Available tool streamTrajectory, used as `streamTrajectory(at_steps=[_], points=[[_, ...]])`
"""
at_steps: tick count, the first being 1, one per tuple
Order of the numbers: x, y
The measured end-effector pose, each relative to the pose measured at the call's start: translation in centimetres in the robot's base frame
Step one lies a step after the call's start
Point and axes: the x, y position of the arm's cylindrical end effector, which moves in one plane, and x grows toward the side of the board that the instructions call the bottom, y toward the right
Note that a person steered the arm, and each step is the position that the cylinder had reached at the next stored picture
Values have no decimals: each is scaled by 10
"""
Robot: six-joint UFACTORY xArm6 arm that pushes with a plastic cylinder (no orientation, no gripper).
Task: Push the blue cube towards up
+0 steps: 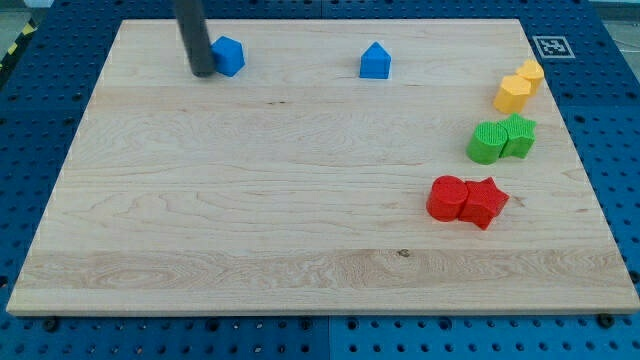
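Blue cube (229, 55) sits near the board's top-left w/ my tip (203, 72) touching its left-lower side, so you're beside it, not below — swing under it before pushing up; rod has no jaws, holds nothing.

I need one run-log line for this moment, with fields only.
tip touching blue cube on its left | cube near board's top edge | second blue block apart, to the right | push up: not aligned
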Motion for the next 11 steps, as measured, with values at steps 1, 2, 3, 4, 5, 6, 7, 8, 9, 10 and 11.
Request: streamTrajectory(at_steps=[1, 2, 3, 4, 5, 6, 7, 8, 9, 10, 11], points=[[10, -2], [56, 25], [51, 54], [21, 45], [-7, 0], [-19, -20], [32, 0], [44, 38], [26, 57], [4, 49], [-11, 25]])
